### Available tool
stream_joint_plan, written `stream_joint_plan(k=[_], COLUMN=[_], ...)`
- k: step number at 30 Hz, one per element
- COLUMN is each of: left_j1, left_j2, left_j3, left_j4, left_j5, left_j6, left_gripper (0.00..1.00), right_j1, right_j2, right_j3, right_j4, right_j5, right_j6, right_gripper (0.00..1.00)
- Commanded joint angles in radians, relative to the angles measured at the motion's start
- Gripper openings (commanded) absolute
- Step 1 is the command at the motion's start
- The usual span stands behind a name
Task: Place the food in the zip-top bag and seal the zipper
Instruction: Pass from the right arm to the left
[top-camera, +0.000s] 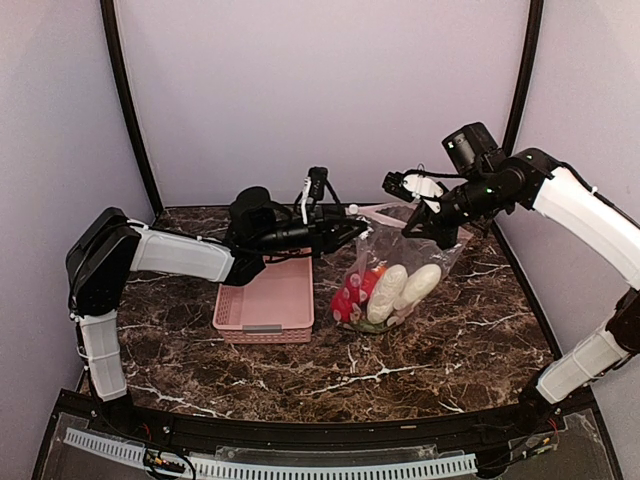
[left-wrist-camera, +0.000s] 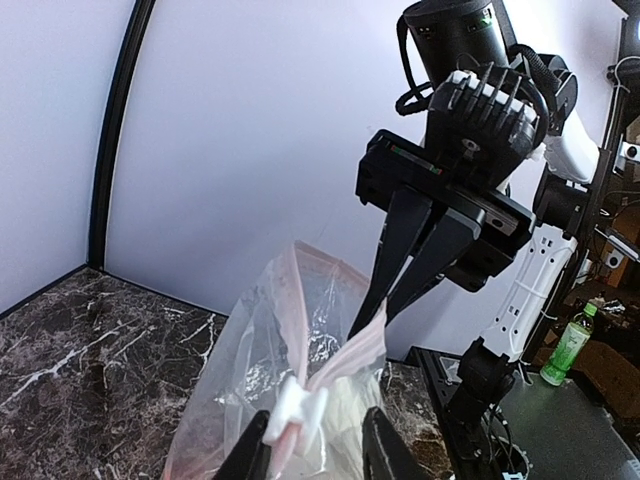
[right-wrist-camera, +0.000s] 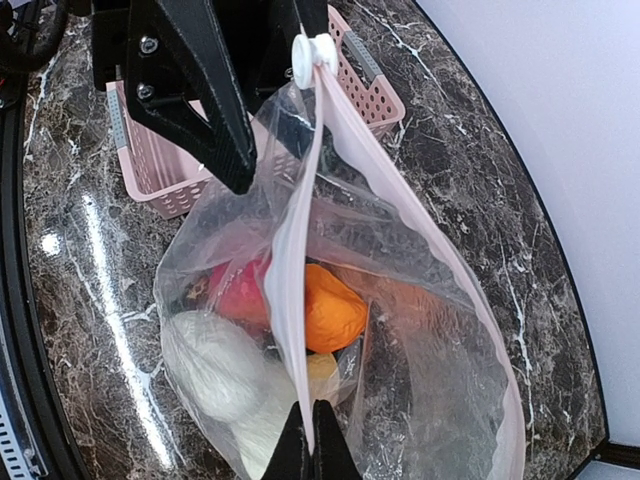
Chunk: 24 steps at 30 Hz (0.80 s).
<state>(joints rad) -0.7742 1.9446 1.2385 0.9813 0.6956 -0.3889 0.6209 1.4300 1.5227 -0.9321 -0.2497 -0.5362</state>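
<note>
Right fingers (right-wrist-camera: 296, 456) tight on one side of the open zipper (right-wrist-camera: 289, 270); left fingers (left-wrist-camera: 382, 452) astride white slider (left-wrist-camera: 297, 404), actual grip impossible to tell.

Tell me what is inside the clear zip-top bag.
Inside the zip-top bag I see toy food: a red piece, an orange piece and white pieces. Whatever lies lower in the pile is covered by these, so I cannot name it.

Looks like a robot lab booth: plain lilac walls (top-camera: 330, 90) boxing in a marble-look worktop (top-camera: 440, 350), cable duct (top-camera: 300, 469) at 6 o'clock.
</note>
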Motion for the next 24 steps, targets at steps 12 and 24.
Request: stream_joint_plan(k=[12, 24], left_j1=[0.012, 0.004], left_j2=[-0.019, -0.129], left_j3=[-0.032, -0.04], left_j4=[0.065, -0.138], left_j5=[-0.004, -0.04], left_j6=[-0.043, 0.061], left_gripper=[0.02, 0.01], right_j1=[-0.012, -0.048], right_j2=[0.013, 0.027], right_j3=[0.0, 0.147], right_j4=[0.039, -0.015], right_j5=[0.02, -0.159], right_j6=[0.021, -0.049], right_gripper=[0.0, 0.15])
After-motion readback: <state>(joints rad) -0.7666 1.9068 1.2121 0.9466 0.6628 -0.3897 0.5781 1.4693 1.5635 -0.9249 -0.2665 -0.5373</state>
